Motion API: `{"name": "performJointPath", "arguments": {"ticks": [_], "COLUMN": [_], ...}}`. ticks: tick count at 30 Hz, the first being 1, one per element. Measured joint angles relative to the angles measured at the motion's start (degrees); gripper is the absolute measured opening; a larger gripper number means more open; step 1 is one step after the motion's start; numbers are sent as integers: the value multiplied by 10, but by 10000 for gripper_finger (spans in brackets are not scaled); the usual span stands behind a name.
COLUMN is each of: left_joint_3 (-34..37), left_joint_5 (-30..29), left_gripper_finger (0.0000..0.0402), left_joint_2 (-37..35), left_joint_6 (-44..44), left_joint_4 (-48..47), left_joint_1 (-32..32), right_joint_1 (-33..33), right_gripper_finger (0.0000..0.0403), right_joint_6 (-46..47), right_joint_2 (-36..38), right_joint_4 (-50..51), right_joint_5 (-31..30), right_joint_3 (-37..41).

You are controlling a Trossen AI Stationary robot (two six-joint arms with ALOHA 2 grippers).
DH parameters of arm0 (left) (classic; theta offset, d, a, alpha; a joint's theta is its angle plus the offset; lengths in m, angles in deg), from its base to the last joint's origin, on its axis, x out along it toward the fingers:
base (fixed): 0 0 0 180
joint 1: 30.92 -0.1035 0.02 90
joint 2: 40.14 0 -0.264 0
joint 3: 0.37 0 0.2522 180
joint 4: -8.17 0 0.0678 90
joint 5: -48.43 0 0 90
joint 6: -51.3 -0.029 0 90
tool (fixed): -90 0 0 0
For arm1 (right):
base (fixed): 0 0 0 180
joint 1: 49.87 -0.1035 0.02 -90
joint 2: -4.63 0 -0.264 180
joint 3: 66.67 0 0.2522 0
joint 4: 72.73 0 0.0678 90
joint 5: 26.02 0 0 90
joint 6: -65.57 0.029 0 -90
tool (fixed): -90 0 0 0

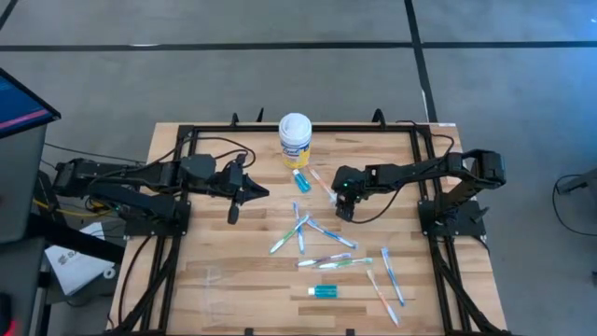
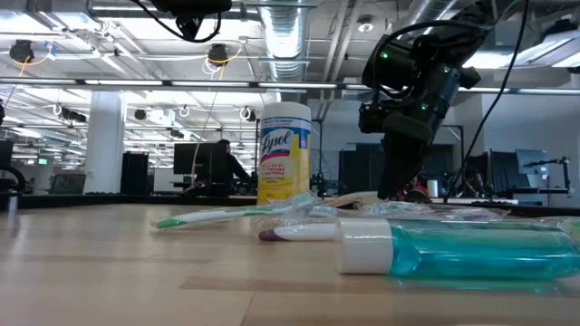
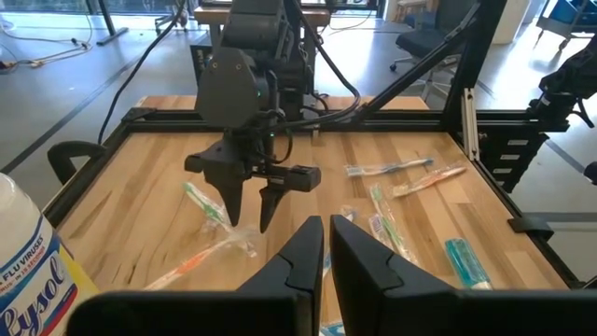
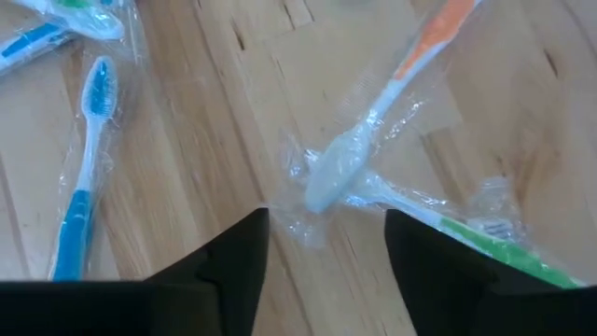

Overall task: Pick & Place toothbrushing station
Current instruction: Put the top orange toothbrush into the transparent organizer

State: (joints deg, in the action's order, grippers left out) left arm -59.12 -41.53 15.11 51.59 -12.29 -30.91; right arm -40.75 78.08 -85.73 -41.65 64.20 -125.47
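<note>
Several plastic-wrapped toothbrushes (image 1: pixel 317 245) lie scattered on the wooden table, with one teal toothpaste tube (image 1: pixel 300 180) near the far middle and another (image 1: pixel 325 292) near the front. My right gripper (image 1: pixel 343 207) is open and points down just above an orange-handled toothbrush (image 4: pixel 373 121) and a green one (image 4: pixel 508 254). Its fingers stand on either side of the orange one's white head (image 4: pixel 328 175). My left gripper (image 1: pixel 261 193) is shut and empty, hovering left of centre, and shows in its own wrist view (image 3: pixel 326 257).
A Lysol wipes can (image 1: pixel 295 140) stands at the far middle, also in the low view (image 2: pixel 285 154). Clear plastic cups (image 1: pixel 213 287) lie at the front left. A black metal frame (image 1: pixel 424 187) runs around the table top. Bare wood lies at the table's left.
</note>
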Motion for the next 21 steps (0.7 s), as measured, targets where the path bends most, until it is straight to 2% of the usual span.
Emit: {"name": "performJointPath", "arguments": {"ticks": [3, 8, 9, 16, 21], "left_joint_3": [0, 0, 0, 0, 0], "left_joint_5": [0, 0, 0, 0, 0], "left_gripper_finger": [16, 16, 16, 16, 16], "left_joint_2": [0, 0, 0, 0, 0], "left_joint_6": [0, 0, 0, 0, 0], "left_joint_4": [0, 0, 0, -1, -1], "left_joint_1": [0, 0, 0, 0, 0], "right_joint_1": [0, 0, 0, -1, -11], "right_gripper_finger": [139, 24, 13, 1, 0], "right_joint_6": [6, 6, 3, 1, -9], "right_joint_2": [0, 0, 0, 0, 5], "right_joint_4": [2, 2, 2, 7, 52], "right_joint_5": [0, 12, 12, 13, 13], "right_joint_3": [0, 0, 0, -1, -32]}}
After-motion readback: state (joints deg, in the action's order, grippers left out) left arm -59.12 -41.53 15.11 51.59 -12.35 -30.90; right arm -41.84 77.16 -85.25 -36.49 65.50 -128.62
